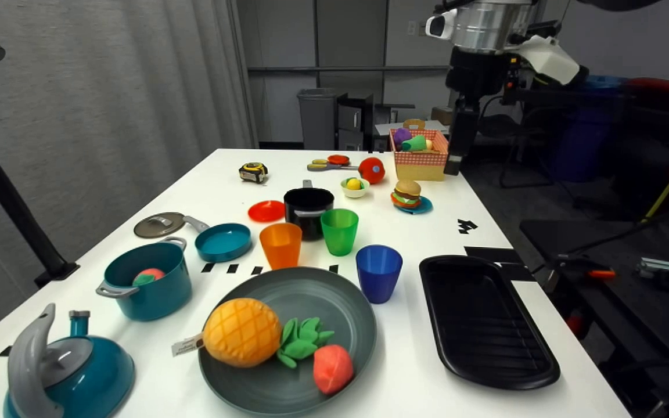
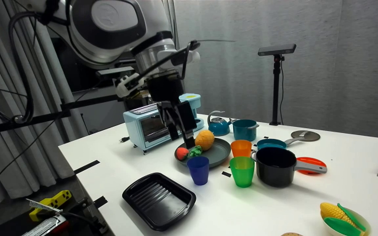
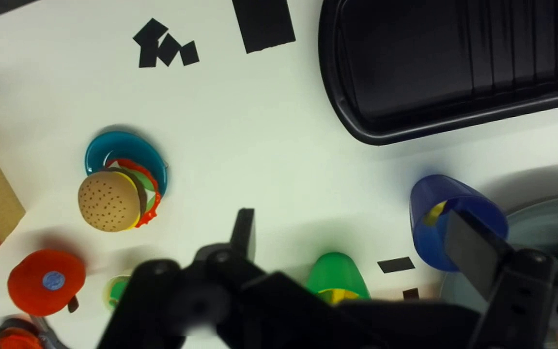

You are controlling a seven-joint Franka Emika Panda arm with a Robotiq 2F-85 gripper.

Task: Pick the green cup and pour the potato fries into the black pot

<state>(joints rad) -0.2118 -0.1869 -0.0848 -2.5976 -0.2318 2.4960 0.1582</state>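
Note:
The green cup [image 1: 339, 233] stands upright on the white table, beside the black pot [image 1: 305, 202]. They also show in an exterior view as the green cup [image 2: 242, 172] and the black pot [image 2: 275, 172], which has a grey handle. In the wrist view, yellow fries [image 3: 339, 294] show inside the green cup [image 3: 335, 272], partly covered by the gripper. The black pot is hidden in the wrist view. My gripper [image 3: 349, 225] is open and empty, fingers wide apart, high above the table. It also shows in both exterior views [image 1: 454, 162] [image 2: 183, 137], apart from the cup.
A blue cup [image 1: 378, 274] with a yellow piece inside and an orange cup [image 1: 281, 247] stand near the green cup. A black tray [image 1: 488, 325], grey plate [image 1: 288, 392], teal pot [image 1: 163, 290], toy burger [image 1: 407, 193] and basket [image 1: 421, 171] are around. A toaster [image 2: 153, 126] stands at the back.

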